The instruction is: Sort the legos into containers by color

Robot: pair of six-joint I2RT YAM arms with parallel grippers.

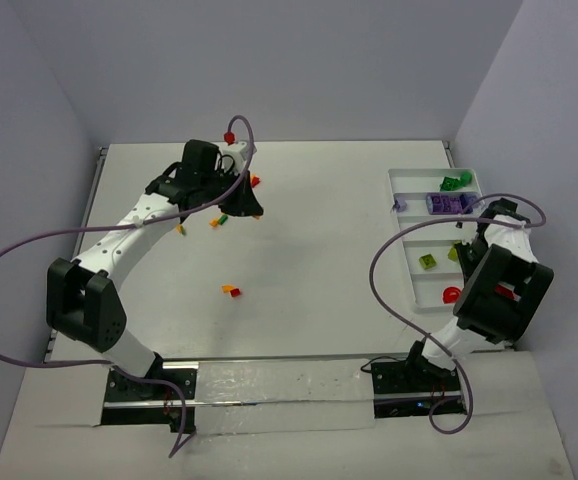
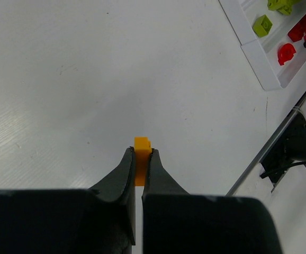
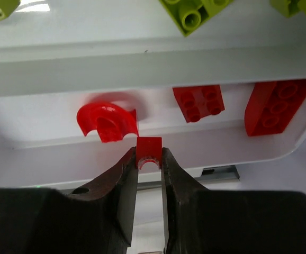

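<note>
My left gripper [image 2: 141, 154] is shut on a small orange lego [image 2: 141, 145] and holds it above the bare table; in the top view it [image 1: 247, 205] is at the far left-centre. My right gripper [image 3: 149, 153] is shut on a small red lego [image 3: 149, 146] over the near end of the white tray [image 1: 397, 215], above the red compartment. That compartment holds a red arch [image 3: 106, 120], a red square brick [image 3: 198, 103] and a long red brick [image 3: 275, 106]. Other compartments hold green [image 1: 452, 182], purple [image 1: 449, 203] and lime [image 1: 427, 262] legos.
Loose legos lie on the table: an orange-red pair [image 1: 232, 290] in the middle, and small ones [image 1: 219, 221], [image 1: 180, 229], [image 1: 255, 181] around the left gripper. A clear plastic strip [image 1: 269, 385] runs between the arm bases. Walls close the far and right sides.
</note>
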